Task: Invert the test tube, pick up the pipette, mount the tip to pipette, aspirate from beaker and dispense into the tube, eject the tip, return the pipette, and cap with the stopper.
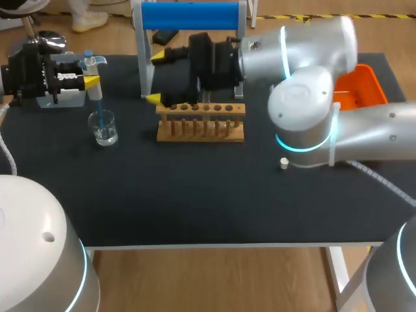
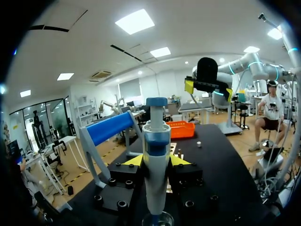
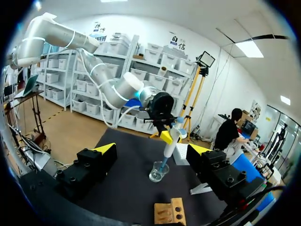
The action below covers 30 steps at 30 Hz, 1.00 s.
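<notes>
My left gripper (image 1: 91, 71) is shut on a blue and white pipette (image 1: 95, 78), held upright at the table's far left. The pipette's blue tip reaches down into a glass beaker (image 1: 103, 127). In the left wrist view the pipette (image 2: 156, 160) stands between the yellow fingertips above the beaker (image 2: 157, 220). My right gripper (image 1: 156, 78) is open and empty, hovering sideways over the left end of the wooden tube rack (image 1: 201, 121). From the right wrist, the beaker (image 3: 157, 172) and pipette (image 3: 173, 141) lie ahead of its spread fingers. A small white stopper (image 1: 284, 162) lies at the right.
A stand with a blue bar (image 1: 188, 16) rises at the back behind the rack. An orange bin (image 1: 357, 88) sits at the back right, partly behind my right arm. A pale box (image 1: 65, 99) stands behind the left gripper.
</notes>
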Available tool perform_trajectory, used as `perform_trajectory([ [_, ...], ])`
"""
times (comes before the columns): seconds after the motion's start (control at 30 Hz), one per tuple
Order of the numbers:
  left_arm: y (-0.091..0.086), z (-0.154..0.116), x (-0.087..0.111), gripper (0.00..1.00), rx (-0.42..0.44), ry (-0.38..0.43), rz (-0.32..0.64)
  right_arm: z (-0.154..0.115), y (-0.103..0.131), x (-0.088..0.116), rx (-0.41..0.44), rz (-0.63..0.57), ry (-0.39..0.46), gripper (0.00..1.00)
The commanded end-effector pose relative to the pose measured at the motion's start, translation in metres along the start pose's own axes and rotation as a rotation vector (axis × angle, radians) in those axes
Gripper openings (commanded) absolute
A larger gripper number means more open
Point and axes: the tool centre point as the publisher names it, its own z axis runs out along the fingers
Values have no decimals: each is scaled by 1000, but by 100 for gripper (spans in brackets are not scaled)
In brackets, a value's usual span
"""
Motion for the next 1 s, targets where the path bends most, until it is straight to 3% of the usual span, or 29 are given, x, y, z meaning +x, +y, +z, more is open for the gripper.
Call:
perform_trajectory([
  [0.03,0,0,1,0,0,-2,2,-33,18,-9,37,-7,213,100],
  [0.33,0,0,1,0,0,-2,2,-1,37,-29,60,-21,257,100],
  [1.0,0,0,1,0,0,-2,2,2,35,-31,63,-9,249,100],
])
